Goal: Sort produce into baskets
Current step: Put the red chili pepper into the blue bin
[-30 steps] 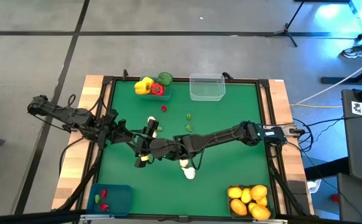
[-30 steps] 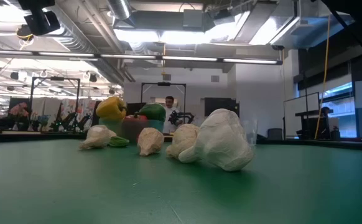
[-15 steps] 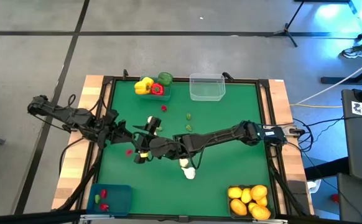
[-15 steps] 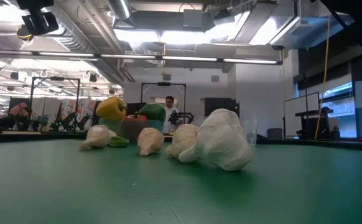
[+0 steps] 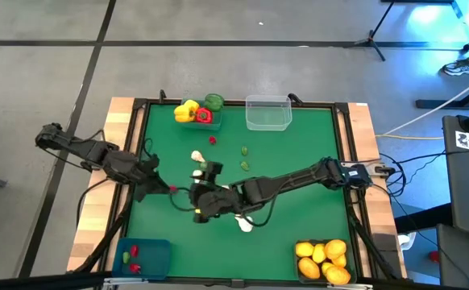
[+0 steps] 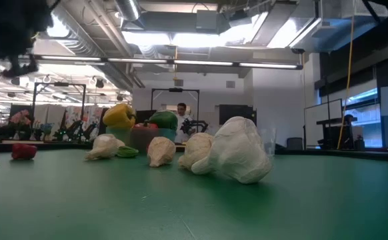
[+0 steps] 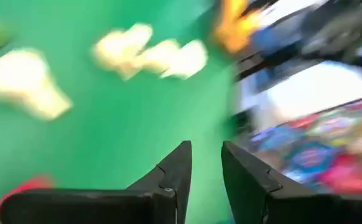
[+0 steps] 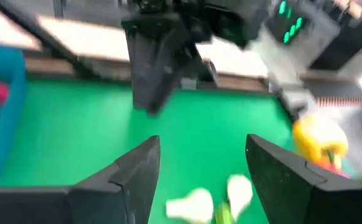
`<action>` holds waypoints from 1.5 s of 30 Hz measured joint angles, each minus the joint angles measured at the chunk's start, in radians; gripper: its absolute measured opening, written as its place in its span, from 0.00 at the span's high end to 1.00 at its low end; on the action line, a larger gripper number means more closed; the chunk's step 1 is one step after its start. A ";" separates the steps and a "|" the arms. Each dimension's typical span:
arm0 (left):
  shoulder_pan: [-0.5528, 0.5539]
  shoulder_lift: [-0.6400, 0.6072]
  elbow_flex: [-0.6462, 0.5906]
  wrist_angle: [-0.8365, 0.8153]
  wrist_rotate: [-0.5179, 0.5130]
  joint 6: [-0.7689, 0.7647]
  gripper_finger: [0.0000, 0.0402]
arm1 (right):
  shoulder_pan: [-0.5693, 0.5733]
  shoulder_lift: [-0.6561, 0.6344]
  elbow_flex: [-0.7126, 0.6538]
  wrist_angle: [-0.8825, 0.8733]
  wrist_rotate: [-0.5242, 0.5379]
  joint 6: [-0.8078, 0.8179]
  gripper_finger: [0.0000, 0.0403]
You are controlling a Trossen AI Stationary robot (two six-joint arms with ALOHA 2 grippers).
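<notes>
White garlic bulbs (image 5: pixel 245 225) mid-mat; citrus-filled basket (image 5: pixel 324 259) at near right corner.

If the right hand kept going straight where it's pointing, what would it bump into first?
Probably the left hand, just ahead of the right hand; the garlic bulbs lie low on the green mat. Depth is unclear.

My high view looks straight down on the whole green table (image 5: pixel 299 145), both arms included. My low view sits at mat level, facing level across the table toward the room; the nearest garlic bulb (image 6: pixel 237 150) fills its centre, close to the lens. The left wrist view looks past its own fingers (image 7: pixel 175 174) over the mat at close range. The right wrist view faces the other arm at 12 o'clock. All four views share the green mat.
</notes>
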 joint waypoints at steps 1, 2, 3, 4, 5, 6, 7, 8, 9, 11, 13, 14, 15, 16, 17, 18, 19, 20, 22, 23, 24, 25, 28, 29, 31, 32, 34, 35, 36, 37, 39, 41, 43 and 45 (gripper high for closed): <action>-0.001 0.003 0.000 -0.067 -0.014 0.001 0.79 | 0.007 -0.009 0.000 -0.067 -0.001 0.029 0.43; -0.002 0.006 0.000 -0.128 -0.039 0.003 0.79 | 0.014 -0.015 0.000 -0.134 -0.001 0.054 0.43; -0.001 0.006 0.000 -0.183 -0.070 0.005 0.79 | 0.021 -0.021 0.000 -0.189 -0.001 0.079 0.43; 0.000 0.007 0.000 -0.230 -0.099 0.022 0.78 | 0.027 -0.025 0.000 -0.241 -0.001 0.103 0.43; 0.000 0.008 0.000 -0.259 -0.128 0.055 0.77 | 0.033 -0.026 0.000 -0.287 -0.001 0.128 0.43; -0.001 0.010 0.000 -0.273 -0.155 0.087 0.75 | 0.036 -0.026 0.000 -0.322 -0.001 0.150 0.43; -0.001 0.011 0.000 -0.277 -0.179 0.117 0.74 | 0.042 -0.026 -0.001 -0.352 -0.003 0.171 0.43; -0.001 0.011 0.000 -0.280 -0.198 0.161 0.72 | 0.044 -0.026 -0.002 -0.377 -0.009 0.184 0.43; -0.001 0.011 0.000 -0.278 -0.208 0.217 0.70 | 0.048 -0.026 -0.002 -0.395 -0.015 0.198 0.43; -0.001 0.022 -0.004 -0.245 -0.219 0.285 0.66 | 0.048 -0.026 -0.002 -0.415 -0.025 0.229 0.43; -0.001 0.036 -0.013 -0.201 -0.221 0.342 0.62 | 0.047 -0.026 -0.002 -0.429 -0.036 0.254 0.43; -0.001 0.043 -0.022 -0.196 -0.222 0.351 0.59 | 0.046 -0.026 -0.002 -0.432 -0.037 0.263 0.43; -0.001 0.054 -0.031 -0.182 -0.229 0.350 0.57 | 0.045 -0.026 -0.002 -0.436 -0.037 0.268 0.43; -0.001 0.068 -0.041 -0.171 -0.237 0.337 0.55 | 0.045 -0.026 -0.002 -0.439 -0.037 0.270 0.43; 0.000 0.082 -0.055 -0.159 -0.248 0.311 0.53 | 0.045 -0.026 -0.002 -0.440 -0.040 0.271 0.43; 0.000 0.098 -0.068 -0.159 -0.257 0.277 0.51 | 0.045 -0.026 -0.002 -0.442 -0.043 0.271 0.43; 0.000 0.119 -0.081 -0.159 -0.267 0.243 0.50 | 0.045 -0.026 -0.002 -0.449 -0.043 0.271 0.43; 0.000 0.137 -0.092 -0.162 -0.276 0.208 0.49 | 0.045 -0.026 -0.002 -0.456 -0.043 0.271 0.43; 0.000 0.169 -0.121 -0.169 -0.281 0.158 0.47 | 0.045 -0.026 -0.002 -0.468 -0.043 0.271 0.43; 0.000 0.182 -0.136 -0.168 -0.281 0.141 0.46 | 0.045 -0.026 -0.002 -0.476 -0.043 0.270 0.43; 0.000 0.193 -0.149 -0.159 -0.281 0.131 0.46 | 0.045 -0.026 -0.002 -0.483 -0.043 0.270 0.43; -0.001 0.201 -0.159 -0.151 -0.281 0.119 0.46 | 0.045 -0.026 -0.002 -0.489 -0.043 0.270 0.43; -0.002 0.216 -0.185 -0.105 -0.282 0.114 0.46 | 0.041 -0.026 -0.002 -0.508 -0.043 0.270 0.43; -0.002 0.219 -0.196 -0.086 -0.284 0.118 0.46 | 0.038 -0.026 -0.002 -0.514 -0.043 0.270 0.43; -0.002 0.221 -0.222 -0.045 -0.288 0.138 0.46 | 0.036 -0.026 -0.002 -0.518 -0.048 0.272 0.43; -0.002 0.224 -0.232 -0.026 -0.292 0.149 0.46 | 0.033 -0.026 -0.002 -0.518 -0.051 0.272 0.43; -0.002 0.223 -0.254 0.010 -0.295 0.168 0.46 | 0.032 -0.026 -0.002 -0.518 -0.056 0.273 0.43; -0.002 0.223 -0.266 0.028 -0.295 0.172 0.46 | 0.031 -0.026 -0.002 -0.518 -0.061 0.273 0.43; -0.002 0.225 -0.269 0.040 -0.296 0.175 0.46 | 0.030 -0.026 -0.002 -0.519 -0.062 0.273 0.43; -0.002 0.226 -0.273 0.056 -0.298 0.188 0.46 | 0.030 -0.026 -0.002 -0.519 -0.062 0.273 0.43; -0.002 0.229 -0.281 0.092 -0.300 0.209 0.46 | 0.030 -0.026 -0.002 -0.520 -0.062 0.274 0.43; -0.002 0.233 -0.293 0.118 -0.297 0.221 0.46 | 0.030 -0.026 -0.002 -0.520 -0.062 0.274 0.43; -0.002 0.243 -0.300 0.119 -0.288 0.195 0.47 | 0.030 -0.025 -0.002 -0.522 -0.062 0.273 0.43; -0.004 0.260 -0.304 0.129 -0.278 0.133 0.48 | 0.030 -0.025 -0.001 -0.532 -0.062 0.274 0.43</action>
